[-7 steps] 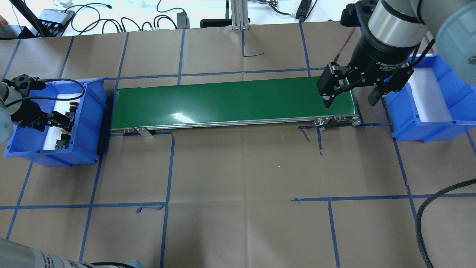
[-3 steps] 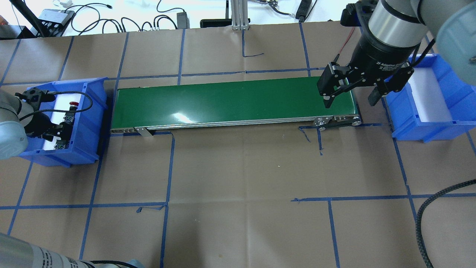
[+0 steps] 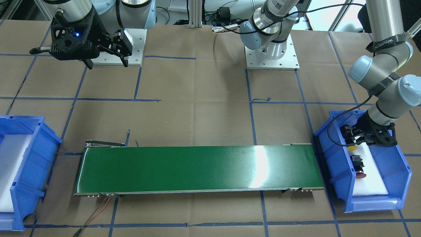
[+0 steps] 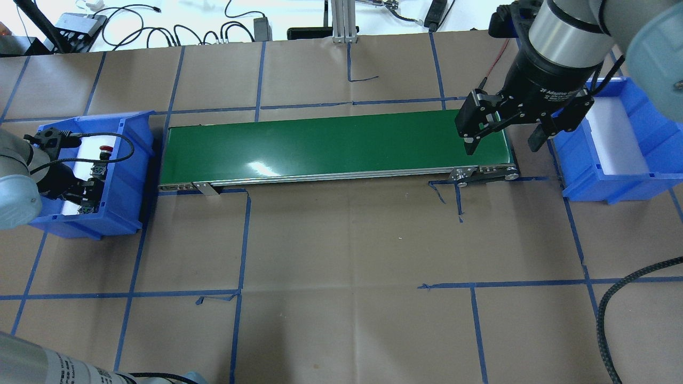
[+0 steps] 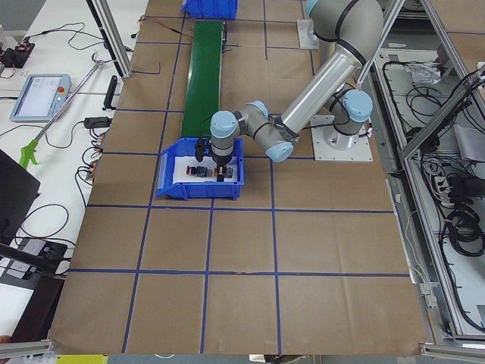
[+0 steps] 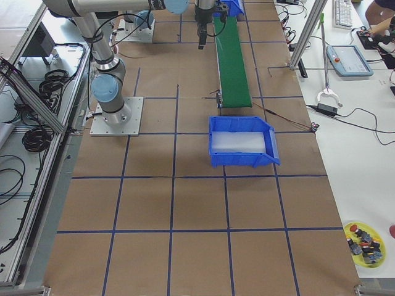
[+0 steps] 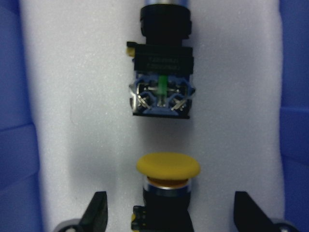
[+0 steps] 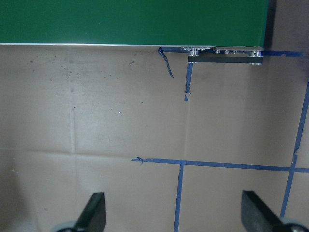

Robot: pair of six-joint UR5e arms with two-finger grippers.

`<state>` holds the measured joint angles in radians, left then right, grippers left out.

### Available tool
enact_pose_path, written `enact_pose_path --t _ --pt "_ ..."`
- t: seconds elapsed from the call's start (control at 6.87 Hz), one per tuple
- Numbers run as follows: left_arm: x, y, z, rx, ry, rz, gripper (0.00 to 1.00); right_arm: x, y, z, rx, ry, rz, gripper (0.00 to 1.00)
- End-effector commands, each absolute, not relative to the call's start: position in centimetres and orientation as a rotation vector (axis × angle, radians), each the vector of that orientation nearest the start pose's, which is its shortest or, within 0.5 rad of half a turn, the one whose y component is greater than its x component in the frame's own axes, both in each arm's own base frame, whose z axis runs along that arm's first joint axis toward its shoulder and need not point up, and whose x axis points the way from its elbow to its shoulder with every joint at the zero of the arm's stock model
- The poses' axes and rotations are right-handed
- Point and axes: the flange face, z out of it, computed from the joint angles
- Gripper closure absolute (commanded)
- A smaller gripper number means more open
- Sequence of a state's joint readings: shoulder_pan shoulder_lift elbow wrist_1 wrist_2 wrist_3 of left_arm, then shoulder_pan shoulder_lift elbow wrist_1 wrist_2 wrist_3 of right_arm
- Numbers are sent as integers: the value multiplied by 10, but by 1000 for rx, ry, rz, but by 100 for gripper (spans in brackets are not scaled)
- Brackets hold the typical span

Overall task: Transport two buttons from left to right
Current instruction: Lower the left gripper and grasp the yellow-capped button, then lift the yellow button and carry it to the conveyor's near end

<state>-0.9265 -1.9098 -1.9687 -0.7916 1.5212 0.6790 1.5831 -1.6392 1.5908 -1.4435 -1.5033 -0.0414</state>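
Note:
The yellow button [image 7: 168,166] lies on white foam in the left blue bin [image 3: 335,164], with my open left gripper [image 7: 171,215] straddling its black body, one finger on each side. It also shows in the front view [image 3: 352,148] just below the left gripper [image 3: 357,138]. In the overhead view the left gripper [image 4: 74,193] hides it. The red button [image 3: 359,168] [image 4: 105,151] lies further along the bin, apart from the gripper. My right gripper [image 4: 503,143] is open and empty high above the bare table beside the conveyor.
A green conveyor belt [image 4: 331,144] runs between the left bin [image 4: 125,176] and the right blue bin [image 4: 581,170], which holds only white foam. The bin walls stand close on both sides of the left gripper. Cables lie beyond the table's far edge.
My left gripper has moved toward the near end of the bin and down over the yellow button, which it now covers in the overhead view. The right arm has not moved.

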Motion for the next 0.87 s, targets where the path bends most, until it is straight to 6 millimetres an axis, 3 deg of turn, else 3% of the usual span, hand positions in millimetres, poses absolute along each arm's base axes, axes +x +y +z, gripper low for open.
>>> enact_pose_path --t 0.0,0.15,0.29,0.44,0.73 --pt "212 -512 205 62 3150 -99 88 146 -453 498 -78 3070 121 0" --pt "214 -514 217 58 3138 -123 98 146 -453 498 -78 3070 121 0" --pt "213 -515 228 56 3129 -144 99 146 -453 498 -78 3070 121 0" --pt "211 -511 253 59 3109 -175 99 146 -453 498 -78 3070 121 0" --pt "202 -501 331 58 3131 -128 99 146 -453 498 -78 3070 121 0"
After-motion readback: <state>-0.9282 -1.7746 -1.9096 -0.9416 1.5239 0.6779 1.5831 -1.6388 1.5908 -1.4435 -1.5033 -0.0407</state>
